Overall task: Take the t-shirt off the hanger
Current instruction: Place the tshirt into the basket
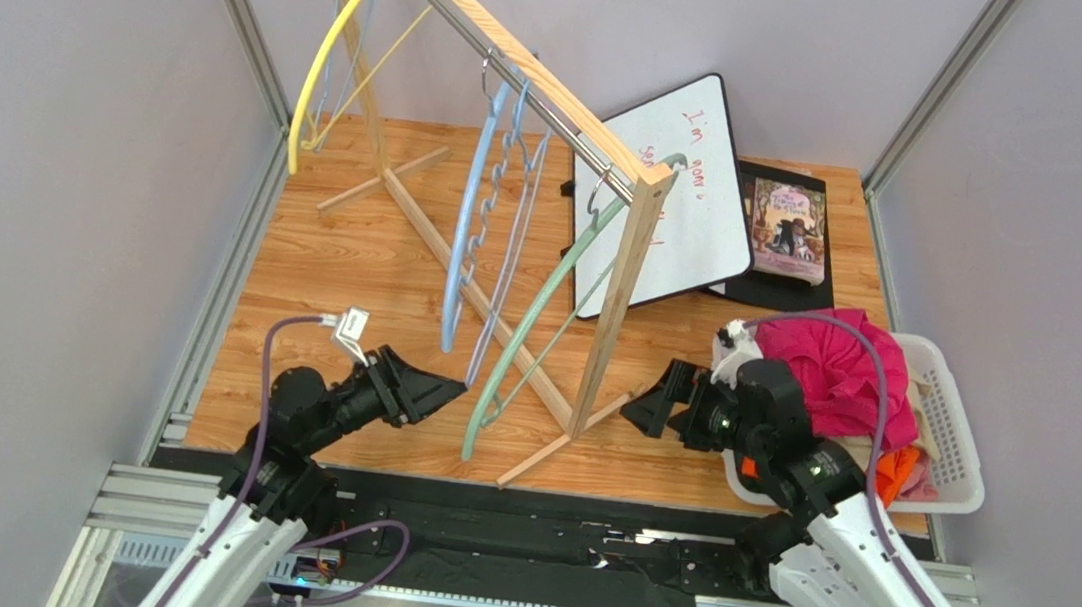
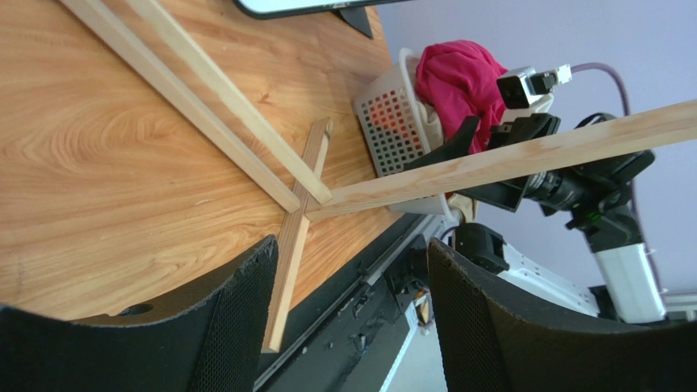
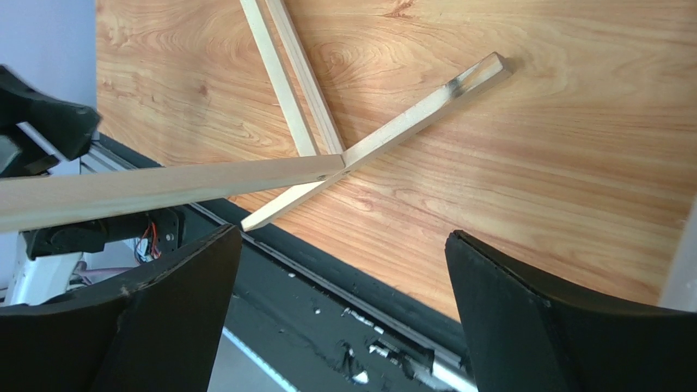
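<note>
Wooden tabletop (image 1: 340, 260): t-shirt (image 1: 835, 368) heaped in basket (image 1: 959, 471), right of the right gripper (image 1: 647, 401).

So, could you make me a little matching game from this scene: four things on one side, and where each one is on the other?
Things:
1. yellow hanger
2. blue hanger
3. green hanger
4. pink t-shirt

Places:
A. in the white basket
B. near end of the wooden rail
C. far end of the rail
D. middle of the rail

Pairs: 1-C, 2-D, 3-B, 4-A.
</note>
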Controlling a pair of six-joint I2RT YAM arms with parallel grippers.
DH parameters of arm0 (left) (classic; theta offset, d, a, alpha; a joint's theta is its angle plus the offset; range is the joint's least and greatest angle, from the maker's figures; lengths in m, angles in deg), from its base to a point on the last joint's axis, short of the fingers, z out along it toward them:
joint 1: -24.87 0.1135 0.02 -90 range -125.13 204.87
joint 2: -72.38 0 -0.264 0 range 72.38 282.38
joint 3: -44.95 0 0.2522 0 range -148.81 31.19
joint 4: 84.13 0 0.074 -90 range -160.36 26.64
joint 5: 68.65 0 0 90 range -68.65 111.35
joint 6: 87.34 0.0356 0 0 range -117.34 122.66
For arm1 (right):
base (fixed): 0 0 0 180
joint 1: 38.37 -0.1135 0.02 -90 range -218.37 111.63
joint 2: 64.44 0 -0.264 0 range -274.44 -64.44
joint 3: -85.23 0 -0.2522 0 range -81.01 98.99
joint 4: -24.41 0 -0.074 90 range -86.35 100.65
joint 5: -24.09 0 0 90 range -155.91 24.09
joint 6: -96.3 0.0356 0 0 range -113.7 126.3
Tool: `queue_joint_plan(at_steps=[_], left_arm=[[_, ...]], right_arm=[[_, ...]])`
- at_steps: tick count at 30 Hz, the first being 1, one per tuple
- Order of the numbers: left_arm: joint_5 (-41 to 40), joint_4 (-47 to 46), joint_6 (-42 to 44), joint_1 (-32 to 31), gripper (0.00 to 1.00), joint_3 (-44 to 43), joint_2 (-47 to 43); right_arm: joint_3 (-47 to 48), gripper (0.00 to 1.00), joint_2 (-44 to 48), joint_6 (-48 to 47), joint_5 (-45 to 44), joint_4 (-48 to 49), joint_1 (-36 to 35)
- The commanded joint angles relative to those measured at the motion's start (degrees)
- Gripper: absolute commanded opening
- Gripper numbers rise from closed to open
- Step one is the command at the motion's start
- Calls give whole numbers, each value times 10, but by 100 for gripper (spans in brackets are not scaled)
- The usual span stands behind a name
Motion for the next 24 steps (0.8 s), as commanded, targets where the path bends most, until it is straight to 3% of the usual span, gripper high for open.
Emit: queue_joint_plan(at_steps=[1, 5, 13, 15, 20, 24], left_arm=[[38, -258, -86, -1, 73, 115, -24], [31, -248, -34, -1, 73, 124, -57], [6, -144, 1, -1, 73, 119, -111], [2, -125, 3, -1, 73, 118, -122], [0, -99, 6, -1, 73, 116, -139], [2, -80, 6, -1, 73, 116, -140]], right_arm=[[-95, 100, 67, 28, 26, 220, -6], [-175, 100, 83, 36, 25, 333, -11], [-326, 100, 140, 108, -13, 454, -13], [-352, 100, 172, 124, -37, 446, -13], [-353, 100, 320, 117, -69, 269, -14], [-352, 100, 391, 121, -90, 196, -14]])
